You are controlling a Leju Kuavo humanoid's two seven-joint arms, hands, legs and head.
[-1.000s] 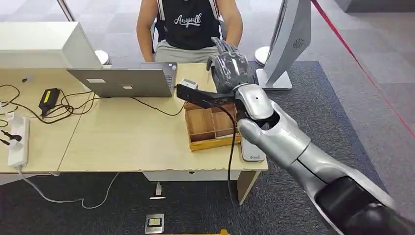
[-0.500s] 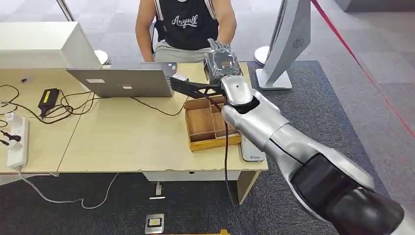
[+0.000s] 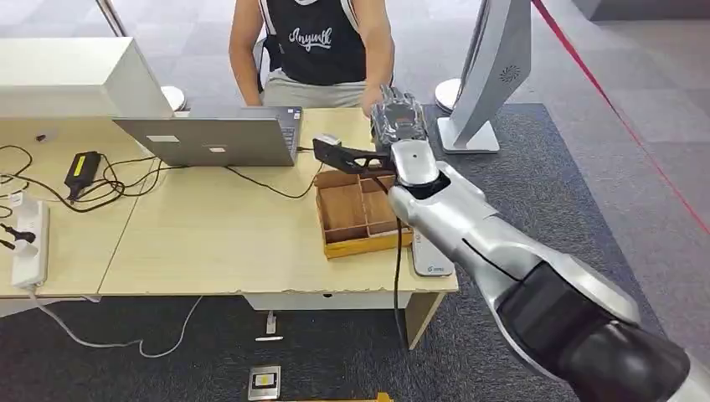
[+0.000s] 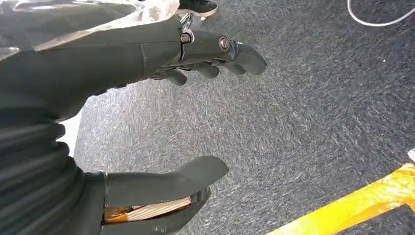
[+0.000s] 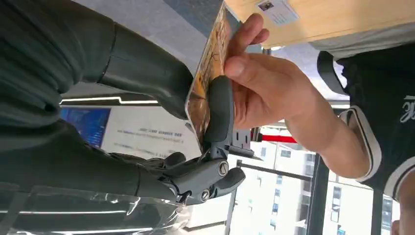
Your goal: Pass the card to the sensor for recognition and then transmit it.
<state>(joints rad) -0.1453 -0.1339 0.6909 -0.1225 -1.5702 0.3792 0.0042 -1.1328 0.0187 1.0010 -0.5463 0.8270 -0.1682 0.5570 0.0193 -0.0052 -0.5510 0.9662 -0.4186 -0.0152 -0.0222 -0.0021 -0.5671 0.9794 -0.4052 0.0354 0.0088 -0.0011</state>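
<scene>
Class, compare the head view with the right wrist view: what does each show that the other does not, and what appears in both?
Head view alone: the laptop, the wooden box and the white power strip on the table. Right wrist view alone: the card pinched in the right robot hand, with a person's hand gripping its other side. Both: the right robot hand and the person in the black top.

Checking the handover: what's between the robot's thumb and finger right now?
The card, pinched in the right hand; the person's hand grips it too, per the right wrist view.
</scene>
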